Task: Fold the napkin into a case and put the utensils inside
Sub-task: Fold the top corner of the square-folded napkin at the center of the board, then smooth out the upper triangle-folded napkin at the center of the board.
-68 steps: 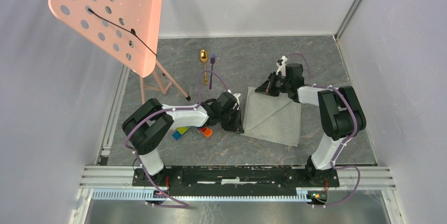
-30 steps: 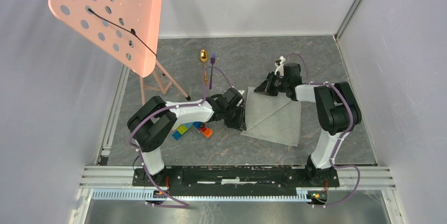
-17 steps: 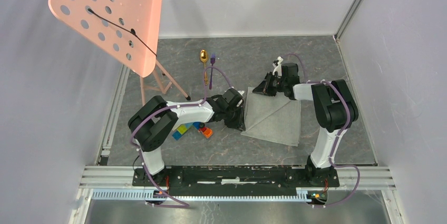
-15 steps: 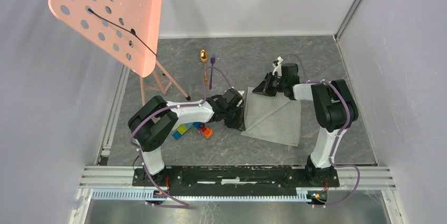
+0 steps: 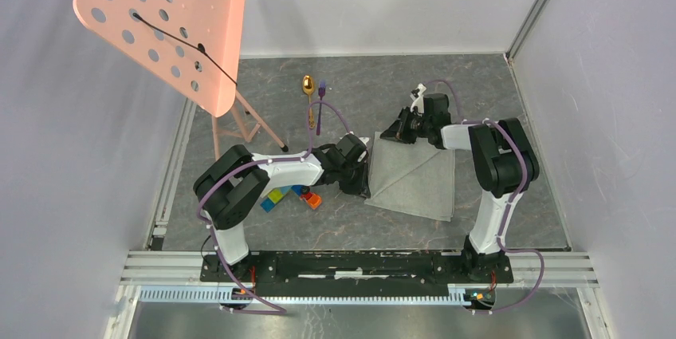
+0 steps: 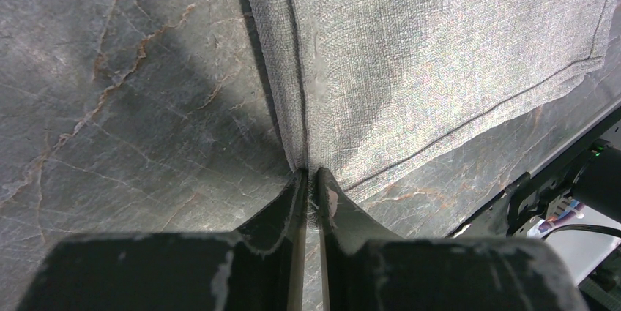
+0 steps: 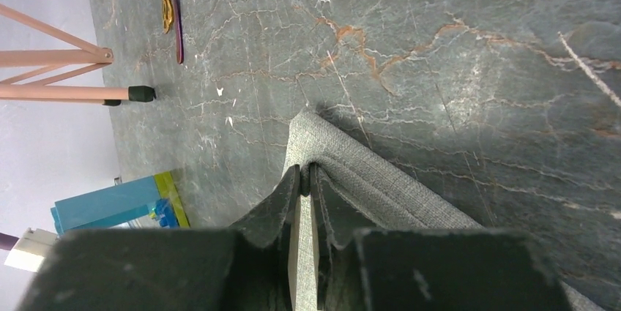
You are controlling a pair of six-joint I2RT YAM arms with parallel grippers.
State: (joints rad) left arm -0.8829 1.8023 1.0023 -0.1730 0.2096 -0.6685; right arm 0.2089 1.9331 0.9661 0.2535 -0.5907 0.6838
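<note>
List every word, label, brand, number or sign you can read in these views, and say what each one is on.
None: no view shows any readable text.
Napkin: plain cloth, no label visible.
Gold spoon and purple fork: too small to show any stamp.
Toy blocks: plain coloured faces.
Pink perforated stand: holes only, no print.

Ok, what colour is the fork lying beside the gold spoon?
The fork is purple; the top external view shows it best.
</note>
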